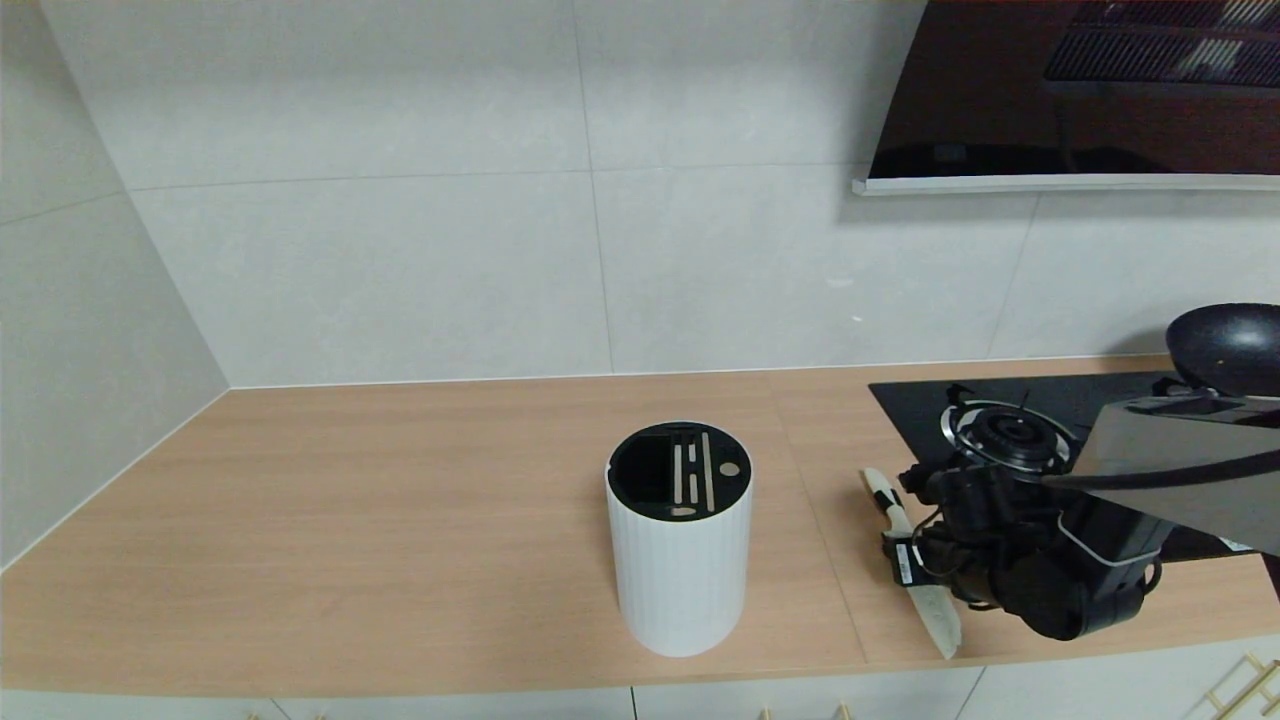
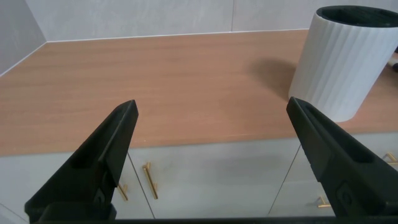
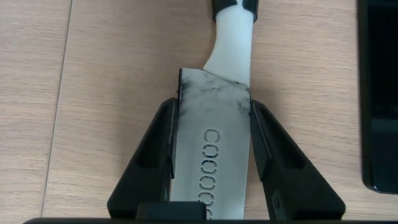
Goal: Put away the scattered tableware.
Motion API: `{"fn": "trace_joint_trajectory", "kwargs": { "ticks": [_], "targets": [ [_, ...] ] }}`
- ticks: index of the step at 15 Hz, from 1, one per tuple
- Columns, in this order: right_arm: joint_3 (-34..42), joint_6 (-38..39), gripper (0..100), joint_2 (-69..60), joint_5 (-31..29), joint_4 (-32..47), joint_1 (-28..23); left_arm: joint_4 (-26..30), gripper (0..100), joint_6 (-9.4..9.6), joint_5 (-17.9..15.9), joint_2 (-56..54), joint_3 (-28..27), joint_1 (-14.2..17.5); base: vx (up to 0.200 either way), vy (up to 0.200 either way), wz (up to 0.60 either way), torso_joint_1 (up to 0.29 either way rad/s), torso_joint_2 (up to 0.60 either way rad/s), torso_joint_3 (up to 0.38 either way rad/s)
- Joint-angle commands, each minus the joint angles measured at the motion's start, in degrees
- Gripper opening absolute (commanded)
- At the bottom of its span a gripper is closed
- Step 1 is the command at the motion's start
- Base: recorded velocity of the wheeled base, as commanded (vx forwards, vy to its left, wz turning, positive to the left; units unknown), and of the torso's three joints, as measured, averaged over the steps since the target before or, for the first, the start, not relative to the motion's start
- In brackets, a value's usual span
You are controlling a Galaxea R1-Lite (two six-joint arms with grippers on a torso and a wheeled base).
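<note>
Right gripper (image 3: pixel 213 115), jaws apparently pinching the blade of the knife (image 3: pixel 231 43) lying on the table (image 1: pixel 400 520) right of the holder (image 1: pixel 680 560): clamp firmly, lift level, align with a slot.

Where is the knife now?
In the head view the knife lies on the counter at the robot's right, between the white holder and the gas hob, its blade inside the right gripper.

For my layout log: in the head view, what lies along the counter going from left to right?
white knife holder → knife → gas burner → black pan
</note>
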Motion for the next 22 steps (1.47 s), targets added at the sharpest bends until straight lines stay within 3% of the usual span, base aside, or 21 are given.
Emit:
{"fn": "trace_joint_trajectory", "kwargs": {
  "ticks": [1,11,18,19,22],
  "targets": [
    [0.24,1.07,0,-3.15,0.03,0.02,0.02,-0.01,100,0.0,0.01,0.05,0.01,0.04,0.0,0.0,0.0,0.0,0.0,0.0],
    [8.94,1.69,0,-34.09,3.37,0.72,2.39,-0.01,100,0.0,0.01,0.05,0.01,0.04,0.0,0.0,0.0,0.0,0.0,0.0],
    [11.14,1.42,0,-39.8,5.92,2.92,4.59,-0.18,100,0.88,-0.43,0.05,0.01,0.04,0.0,0.0,0.0,0.0,0.0,0.0],
    [10.88,1.42,0,-41.39,6.89,2.92,5.21,-0.8,100,1.06,-2.37,0.05,-1.92,0.04,0.0,0.0,0.0,0.0,0.0,0.0],
    [3.67,1.42,0,-42.7,8.56,4.67,7.67,5.97,100,0.97,-18.1,12.53,-16.51,-0.05,0.0,0.0,0.0,0.0,0.0,0.0]
  ]
}}
